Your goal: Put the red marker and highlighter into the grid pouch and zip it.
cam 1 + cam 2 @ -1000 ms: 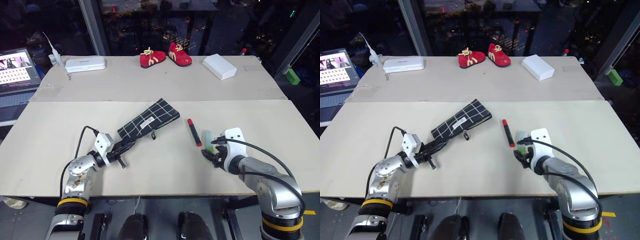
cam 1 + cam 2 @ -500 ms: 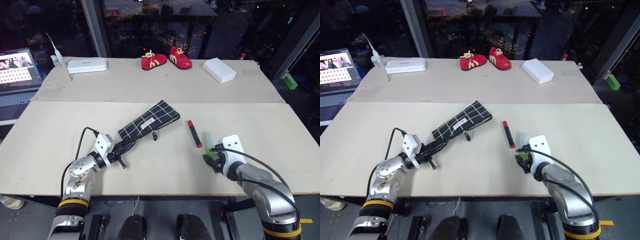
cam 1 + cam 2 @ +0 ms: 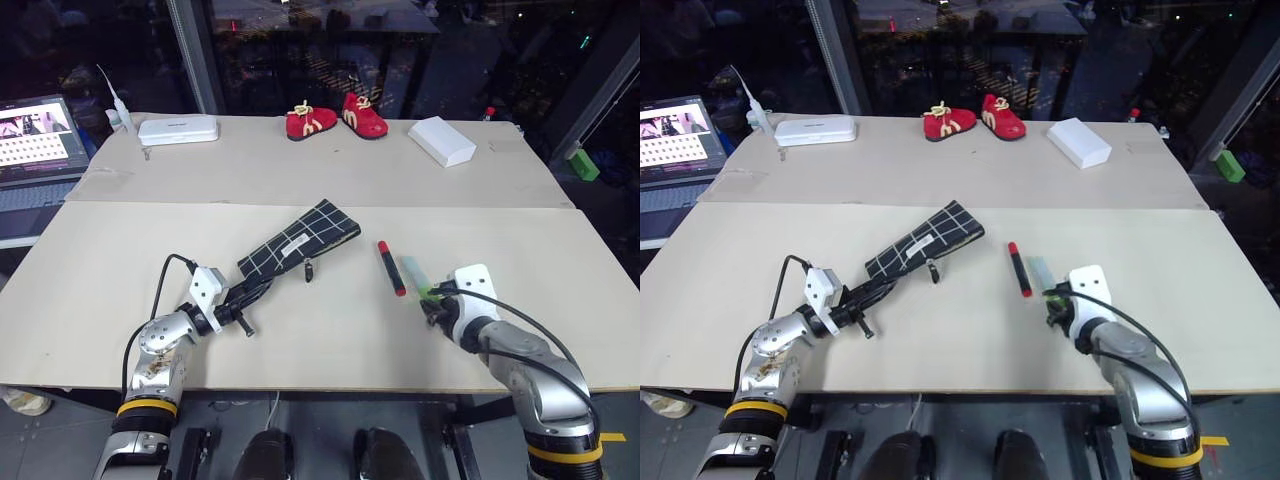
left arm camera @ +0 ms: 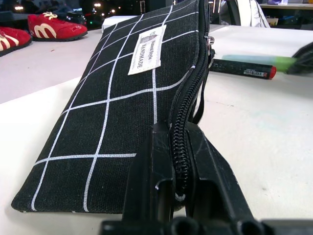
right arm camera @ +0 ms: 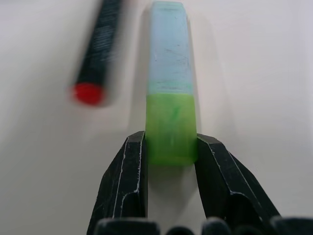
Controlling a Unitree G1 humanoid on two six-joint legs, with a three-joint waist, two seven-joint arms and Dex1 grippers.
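Since a second ago: right gripper [image 5: 171, 147] shifted outward and lower, onto the bright green end of the highlighter [image 3: 416, 276], fingers narrowed from wide apart to flanking that end; left gripper [image 4: 178, 147], grid pouch [image 3: 298, 242] and red marker [image 3: 390, 267] unmoved.

Step in hand: grasp of the highlighter, first of the two items to go into the grid pouch. Right fingers [image 5: 128, 171] set on both sides of the green end, touching or all but touching it; firm hold not yet certain. Left fingers [image 4: 156, 161] closed tight on the near end of the grid pouch at the zipper line, holding it steady.

Next move, as judged: finish the squeeze, lift, carry toward the grid pouch mouth; zipper appears open from the pull to the far end, so no opening needed first.

Highlighter: short, chunky, pale translucent body with brighter green end, flat on the worktop, just right of the red marker and roughly parallel to it, well right of the grid pouch. Red marker: slim, between highlighter and grid pouch.
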